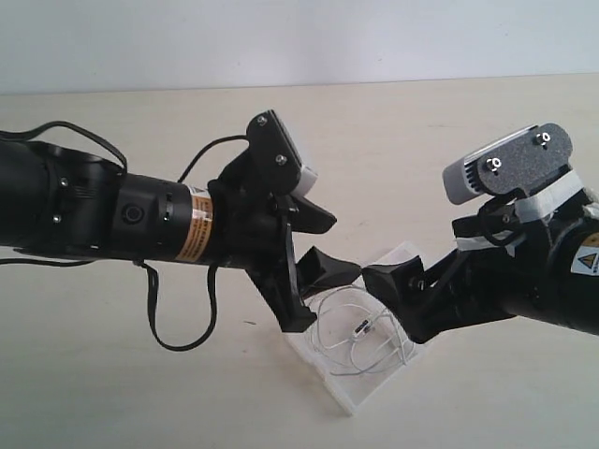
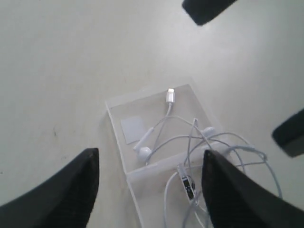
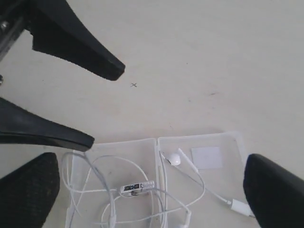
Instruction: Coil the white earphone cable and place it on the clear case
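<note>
Close to finished, judging by the white earphone cable lying in loose loops across both halves of the clear case. With left hand and right hand both spread wide above, gripping nothing. Perhaps left: tucking stray loops inside the rim.

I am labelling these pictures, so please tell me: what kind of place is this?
Probably a robotics lab bench: a bare pale tabletop, a plain wall behind, and two black robot arms over a clear case.

earphone cable: on case | case: on table, between left tool and right tool
</note>
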Robot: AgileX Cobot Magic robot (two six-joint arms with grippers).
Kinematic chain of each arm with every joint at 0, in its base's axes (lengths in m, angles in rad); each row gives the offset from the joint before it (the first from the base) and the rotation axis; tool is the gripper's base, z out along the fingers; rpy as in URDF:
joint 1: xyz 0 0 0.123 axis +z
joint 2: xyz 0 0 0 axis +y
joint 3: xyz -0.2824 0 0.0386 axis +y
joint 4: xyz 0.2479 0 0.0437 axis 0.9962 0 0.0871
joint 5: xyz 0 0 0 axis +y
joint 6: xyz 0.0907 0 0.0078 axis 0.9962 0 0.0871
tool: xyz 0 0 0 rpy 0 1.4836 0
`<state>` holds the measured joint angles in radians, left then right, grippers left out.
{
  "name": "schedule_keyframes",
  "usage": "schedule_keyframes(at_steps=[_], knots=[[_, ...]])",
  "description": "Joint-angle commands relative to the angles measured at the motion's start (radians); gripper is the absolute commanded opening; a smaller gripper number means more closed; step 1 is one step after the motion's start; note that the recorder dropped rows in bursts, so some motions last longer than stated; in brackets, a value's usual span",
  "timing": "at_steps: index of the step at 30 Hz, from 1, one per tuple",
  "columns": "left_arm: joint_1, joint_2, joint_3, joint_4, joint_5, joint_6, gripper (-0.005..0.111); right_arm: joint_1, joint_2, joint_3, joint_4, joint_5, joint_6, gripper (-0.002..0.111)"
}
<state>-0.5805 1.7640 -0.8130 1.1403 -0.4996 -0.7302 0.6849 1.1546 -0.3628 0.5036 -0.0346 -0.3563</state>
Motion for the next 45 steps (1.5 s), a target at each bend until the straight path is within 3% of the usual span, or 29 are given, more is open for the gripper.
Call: schedule_keyframes(at_steps=[1,9,11,14,15,17,22,25,29,30,32,33,34,35,45], knots=[[0.0,-0.094,-0.001,0.064,0.017,-0.084,0.061,0.0,-0.027,-0.006,-0.005,-0.024,0.003,0.105],[0.0,-0.202,-0.001,0.382,0.024,-0.371,0.057,0.0,-0.112,-0.006,-0.005,-0.015,0.003,0.105],[0.0,-0.242,0.001,0.456,0.024,-0.457,0.042,0.0,-0.132,-0.006,-0.007,0.001,0.0,0.105],[0.0,-0.325,0.03,0.509,0.024,-0.506,0.004,0.0,-0.174,-0.006,-0.007,0.061,0.0,0.105],[0.0,-0.363,0.05,0.512,0.026,-0.508,0.001,0.0,-0.193,-0.006,-0.004,0.099,0.004,0.105],[0.002,-0.487,0.123,0.507,0.03,-0.542,0.0,0.0,-0.225,-0.004,0.018,0.168,0.004,0.105],[0.002,-0.963,0.371,0.287,0.095,-0.542,0.0,0.0,-0.232,-0.004,0.021,0.199,0.03,0.105],[0.002,-1.294,0.457,0.153,0.155,-0.548,0.0,0.0,-0.232,-0.004,0.021,0.162,0.055,0.105],[0.002,-1.566,0.51,0.067,0.205,-0.548,0.0,0.0,-0.232,-0.004,0.021,0.117,0.099,0.104],[0.002,-1.605,0.519,0.067,0.196,-0.56,0.0,0.0,-0.232,-0.004,0.021,0.104,0.099,0.1],[0.002,-1.671,0.541,0.067,0.173,-0.59,0.0,0.0,-0.232,-0.004,0.021,0.094,0.099,0.067],[0.002,-1.698,0.554,0.067,0.157,-0.616,0.0,0.0,-0.232,-0.004,0.021,0.12,0.093,0.03],[0.002,-1.706,0.561,0.067,0.149,-0.621,0.0,0.0,-0.232,-0.004,0.012,0.133,0.077,0.009],[0.002,-1.71,0.566,0.069,0.137,-0.616,0.0,0.0,-0.232,-0.004,0.012,0.142,0.063,0.002],[0.002,-1.71,0.568,0.095,0.076,-0.637,0.0,0.0,-0.293,0.006,0.016,0.272,-0.009,0.0]])
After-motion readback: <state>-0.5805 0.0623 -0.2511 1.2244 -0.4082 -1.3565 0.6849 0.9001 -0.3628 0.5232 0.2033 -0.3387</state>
